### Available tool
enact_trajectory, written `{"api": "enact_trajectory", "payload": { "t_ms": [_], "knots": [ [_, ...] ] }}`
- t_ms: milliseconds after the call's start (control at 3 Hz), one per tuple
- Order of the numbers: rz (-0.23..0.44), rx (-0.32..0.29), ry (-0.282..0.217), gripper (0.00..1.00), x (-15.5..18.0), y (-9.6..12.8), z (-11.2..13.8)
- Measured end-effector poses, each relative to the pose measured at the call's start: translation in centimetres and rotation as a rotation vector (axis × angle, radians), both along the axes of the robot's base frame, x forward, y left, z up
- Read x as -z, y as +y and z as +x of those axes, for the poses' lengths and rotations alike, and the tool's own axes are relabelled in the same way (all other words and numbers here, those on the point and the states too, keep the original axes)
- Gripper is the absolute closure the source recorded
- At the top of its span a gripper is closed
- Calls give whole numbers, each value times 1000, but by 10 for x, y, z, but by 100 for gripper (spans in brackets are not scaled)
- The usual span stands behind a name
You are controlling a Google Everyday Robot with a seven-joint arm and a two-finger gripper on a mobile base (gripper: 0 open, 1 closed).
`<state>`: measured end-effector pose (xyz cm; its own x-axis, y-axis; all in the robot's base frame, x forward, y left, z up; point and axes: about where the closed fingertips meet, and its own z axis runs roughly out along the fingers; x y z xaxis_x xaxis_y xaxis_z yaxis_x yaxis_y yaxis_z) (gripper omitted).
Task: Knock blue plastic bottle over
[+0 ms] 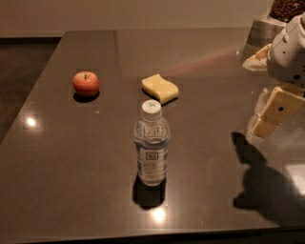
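The blue plastic bottle (151, 149) stands upright near the front middle of the dark table (71, 157). It is clear, with a white cap and a pale label bearing a small dark square. My gripper (261, 127) hangs at the right edge of the view, above the table and well to the right of the bottle, apart from it. It casts a dark shadow on the table below it.
A red apple (86, 83) sits at the back left. A yellow sponge (160, 87) lies behind the bottle. A bowl of dark snacks (287, 8) stands at the back right corner. The table's front edge runs close below the bottle.
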<state>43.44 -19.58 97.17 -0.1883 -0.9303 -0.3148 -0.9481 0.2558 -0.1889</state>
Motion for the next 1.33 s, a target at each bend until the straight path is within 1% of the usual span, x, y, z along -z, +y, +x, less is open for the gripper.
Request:
{"api": "enact_trajectory", "payload": {
  "t_ms": [333, 667, 1000, 1333],
  "knots": [
    [132, -64, -18, 0, -2, 31, -13],
    [318, -150, -61, 0, -5, 81, -30],
    [470, -183, -53, 0, 6, 124, -37],
    [549, -189, -34, 0, 13, 150, -44]
  ]
}}
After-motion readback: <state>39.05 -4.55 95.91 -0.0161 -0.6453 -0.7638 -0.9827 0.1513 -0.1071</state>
